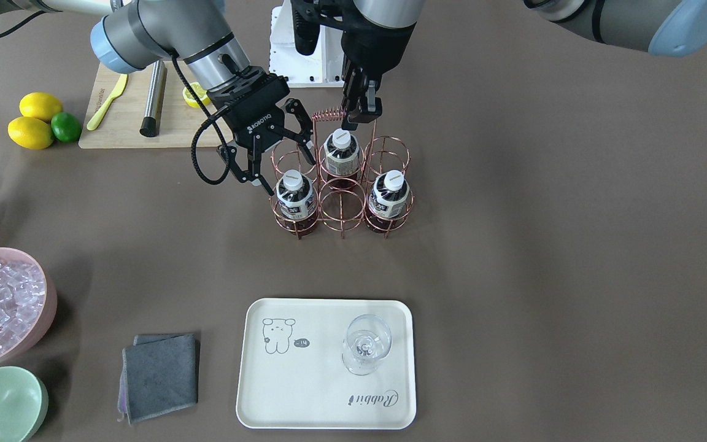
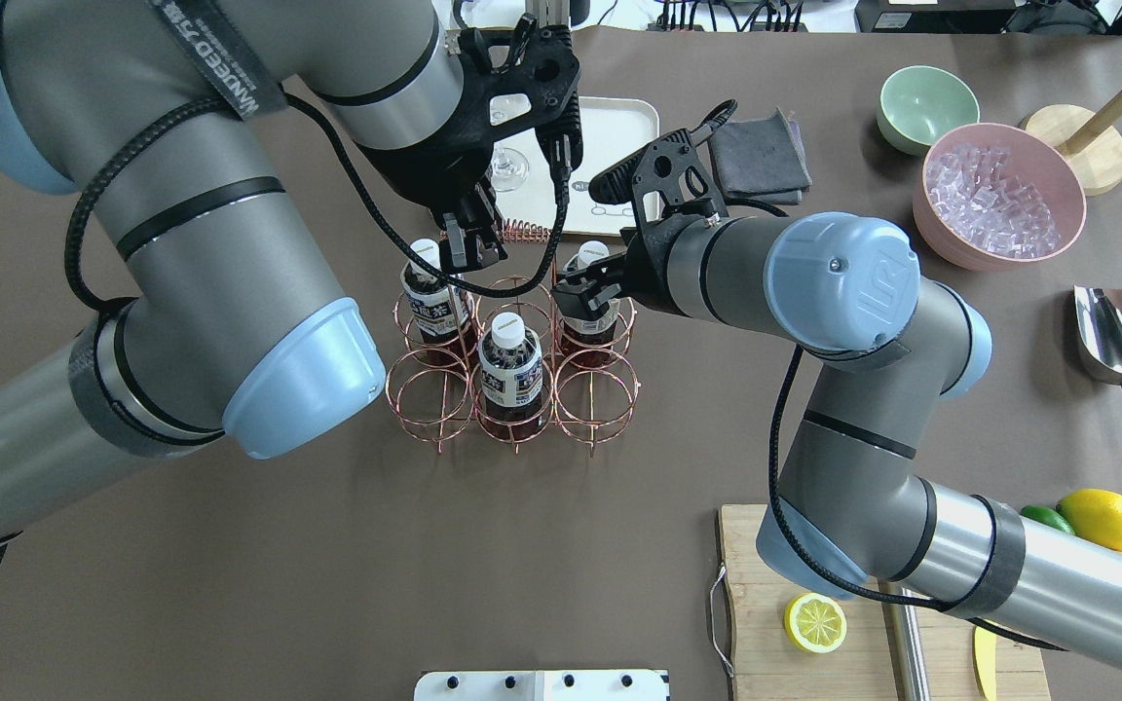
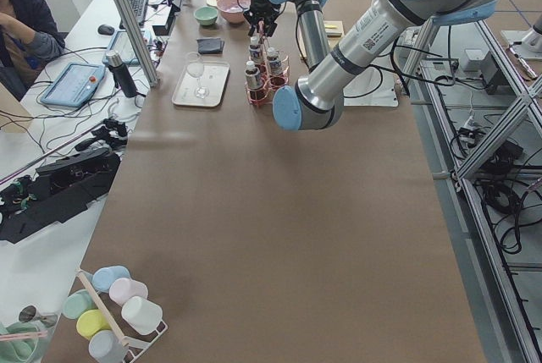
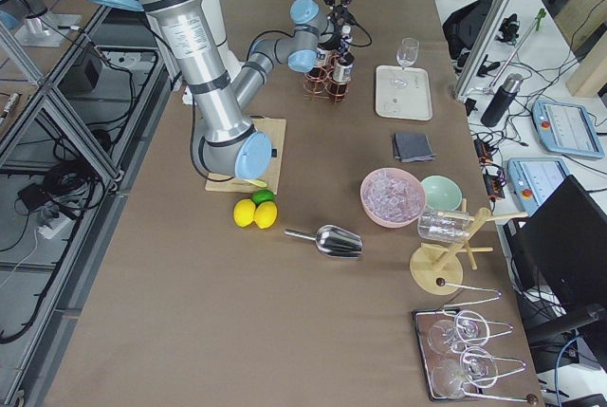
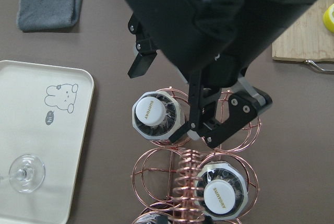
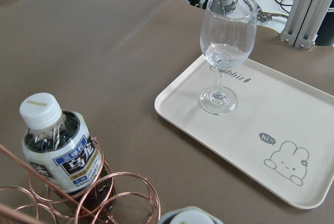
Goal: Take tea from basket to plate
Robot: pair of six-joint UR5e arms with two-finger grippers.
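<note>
Tea [image 1: 295, 199]: standing straight up, white cap on top, long axis vertical, sitting in the corner cell at 8 o'clock of the basket [image 1: 342, 184], front-facing view.
Twin bottles: one [image 1: 341, 156] at the basket's 12 o'clock, another [image 1: 389, 196] at 4 o'clock, both upright too.
Right end effector [image 1: 289, 174]: fingers spread wide apart, flanking the tea's cap; can't tell if they touch.
Left end effector [image 1: 363, 115]: at the end of the coiled handle [image 1: 328, 114], fingers close together. They pinch the handle.
Plate [image 1: 316, 393]: on the tabletop at 6 o'clock of the basket, well apart, wine glass [image 1: 366, 344] standing on it.
</note>
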